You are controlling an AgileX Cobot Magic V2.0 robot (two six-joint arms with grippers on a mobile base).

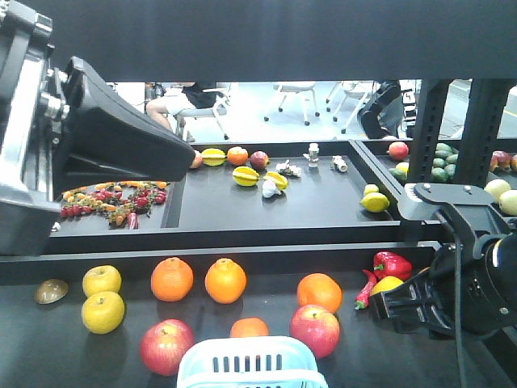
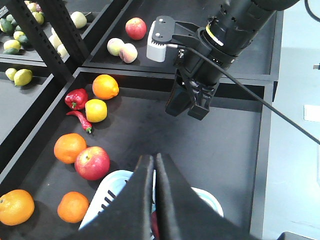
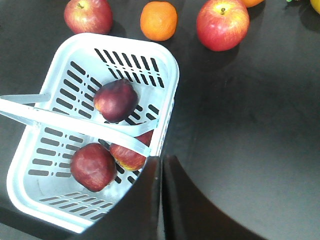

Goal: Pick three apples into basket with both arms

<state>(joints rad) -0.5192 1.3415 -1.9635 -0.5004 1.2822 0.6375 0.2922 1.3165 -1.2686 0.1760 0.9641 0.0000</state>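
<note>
The basket [image 3: 60, 210] is sitting on the dark counter [image 3: 250, 150] with three dark red apples lying inside it: one [image 3: 115, 100] near the slotted far wall, one [image 3: 92, 166] lower down, and a third [image 3: 131, 154] partly hidden under the basket's handle [image 3: 75, 122]. Outside the basket, just beyond its far rim, two more apples are lying, one [image 3: 88, 15] to the left and one [image 3: 222, 24] to the right, with an orange [image 3: 158, 20] between them.

The right end effector [image 3: 161, 200] is hanging over the bare counter, well to the right of the basket, its fingers pressed together and gripping nothing. The left end effector [image 2: 154, 200] is hovering above the basket, its fingers also closed together and empty. In the front view, the right arm [image 1: 477, 283] is sitting well to the right of the basket, beside a red pepper [image 1: 392, 264].
</note>
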